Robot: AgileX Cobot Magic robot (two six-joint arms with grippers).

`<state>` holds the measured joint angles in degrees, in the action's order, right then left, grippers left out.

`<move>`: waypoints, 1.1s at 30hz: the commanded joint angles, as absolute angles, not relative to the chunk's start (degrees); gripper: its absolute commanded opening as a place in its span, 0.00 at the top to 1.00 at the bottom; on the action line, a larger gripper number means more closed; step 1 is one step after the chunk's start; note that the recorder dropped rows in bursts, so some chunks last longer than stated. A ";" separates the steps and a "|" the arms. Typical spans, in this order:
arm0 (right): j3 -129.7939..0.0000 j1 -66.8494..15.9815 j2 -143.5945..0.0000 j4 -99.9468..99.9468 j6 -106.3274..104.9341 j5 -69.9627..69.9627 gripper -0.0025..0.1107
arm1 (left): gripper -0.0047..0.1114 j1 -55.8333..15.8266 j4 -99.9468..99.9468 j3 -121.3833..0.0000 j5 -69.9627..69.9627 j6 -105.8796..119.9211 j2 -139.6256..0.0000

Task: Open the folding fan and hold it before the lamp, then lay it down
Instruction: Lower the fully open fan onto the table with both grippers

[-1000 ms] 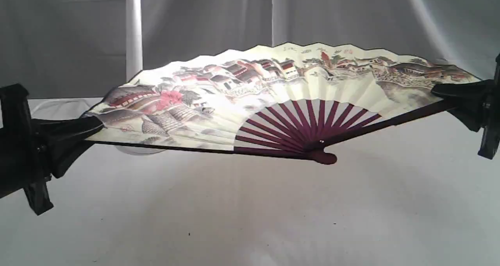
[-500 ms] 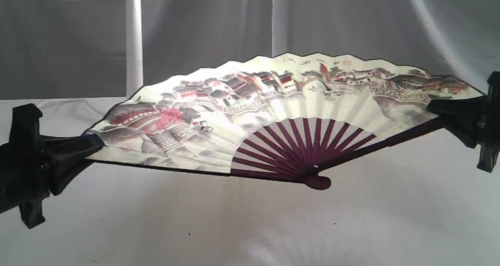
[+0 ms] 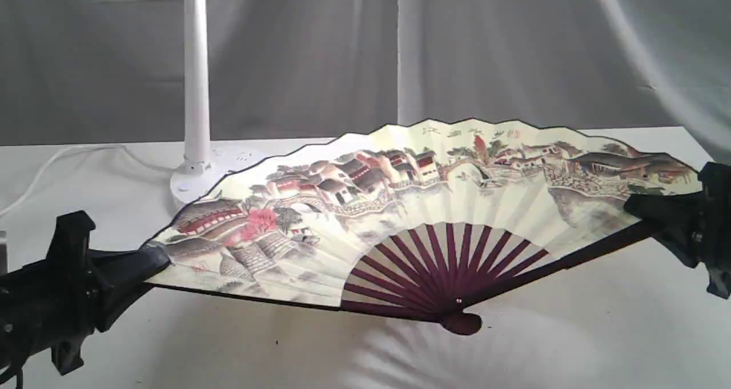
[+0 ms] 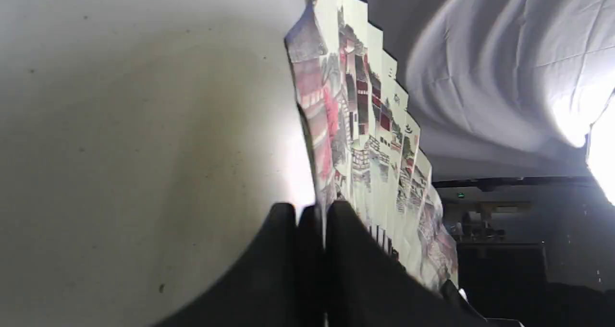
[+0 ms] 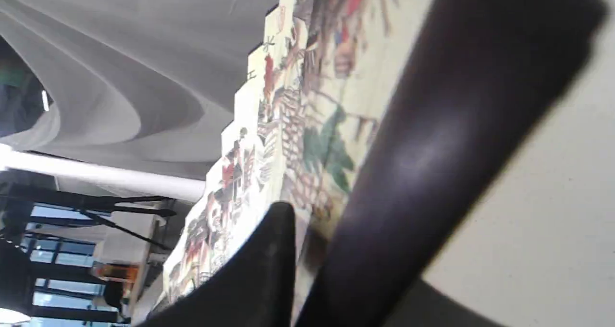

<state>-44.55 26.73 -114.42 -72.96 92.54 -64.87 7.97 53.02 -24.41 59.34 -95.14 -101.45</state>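
The folding fan (image 3: 434,200) is spread wide open, its painted cream leaf facing up and tilted, its maroon pivot (image 3: 461,323) close above the table. My left gripper (image 3: 149,261) is shut on the fan's left guard stick, and my right gripper (image 3: 642,207) is shut on the right guard stick. The left wrist view shows the pleated leaf (image 4: 365,125) edge-on, pinched between black fingers (image 4: 346,240). In the right wrist view the dark guard stick (image 5: 432,163) lies by one black finger (image 5: 269,250). The white lamp (image 3: 196,86) stands behind the fan's left part, its round base (image 3: 194,183) partly hidden.
A white cord (image 3: 51,166) runs left from the lamp base over the white table (image 3: 571,343). A grey cloth backdrop (image 3: 514,52) hangs behind. The fan's rib shadow falls on the table under the pivot.
Both grippers have lowered the open fan steadily toward the table. More of the lamp post and its base now shows above the fan's edge.
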 commanded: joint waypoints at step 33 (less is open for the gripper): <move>-41.11 27.98 -126.09 -69.98 78.37 -59.26 0.37 | 0.58 9.23 47.20 -23.50 56.39 -83.44 -112.79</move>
